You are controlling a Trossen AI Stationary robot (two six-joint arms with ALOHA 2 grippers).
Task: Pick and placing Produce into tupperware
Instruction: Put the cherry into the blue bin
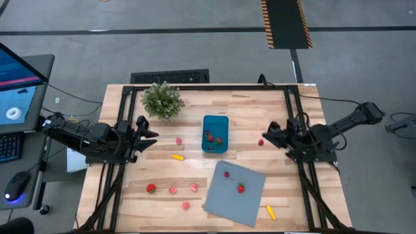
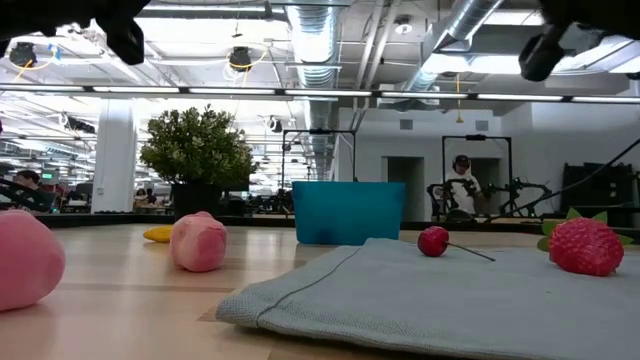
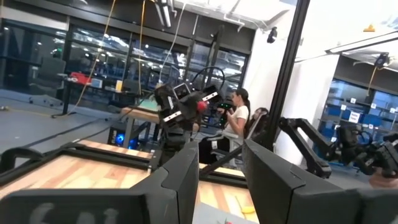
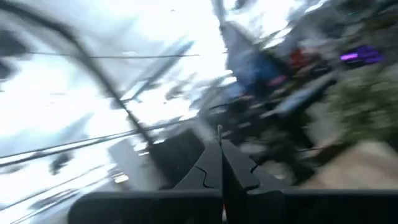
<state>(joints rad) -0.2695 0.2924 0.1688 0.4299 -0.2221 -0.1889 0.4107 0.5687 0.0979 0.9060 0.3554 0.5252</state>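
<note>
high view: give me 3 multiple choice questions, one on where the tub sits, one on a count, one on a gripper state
1. Where is the teal tub?
A. right of the potted plant
B. on the grey sheet
C. at the table's front edge

2. How many red pieces lie on the grey sheet?
A. none
B. two
C. five

3. How does the right gripper stand?
A. wide open
B. shut
C. clamped on the tub

Key: 1 A, the tub stands mid-table beside the plant. 2 B, a cherry and a strawberry lie there. 3 B, the right wrist view shows its fingers meeting with just a thin stem between.
</note>
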